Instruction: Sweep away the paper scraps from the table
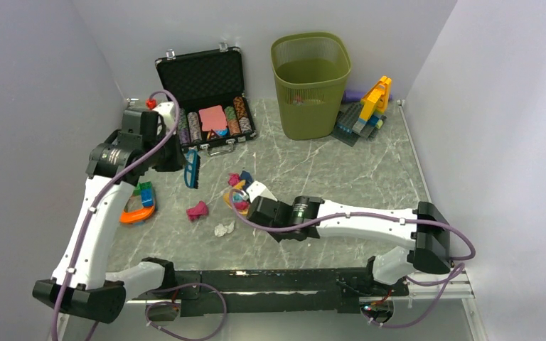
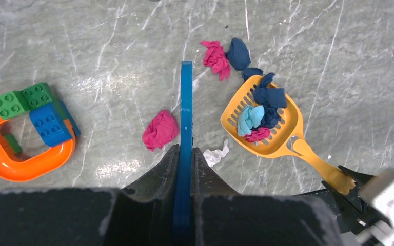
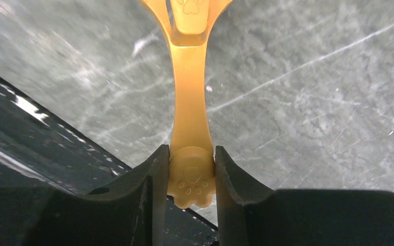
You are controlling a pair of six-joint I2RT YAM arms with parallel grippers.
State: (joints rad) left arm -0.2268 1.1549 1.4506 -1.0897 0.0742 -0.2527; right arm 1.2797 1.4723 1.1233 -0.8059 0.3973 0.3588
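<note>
- No words or numbers readable anywhere, folks.
- One sign only: paw prints moulded into the scoop handle point(image 3: 190, 102), at its tip and higher up.

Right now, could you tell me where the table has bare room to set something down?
Widest patch: right side of the table, between the green bin, brick model and right arm. A narrower strip lies between the white scrap and the near edge. Crowded: the middle, round the yellow scoop and paper scraps.

Top wide; wrists close over table point(image 2: 338, 31), apparently.
</note>
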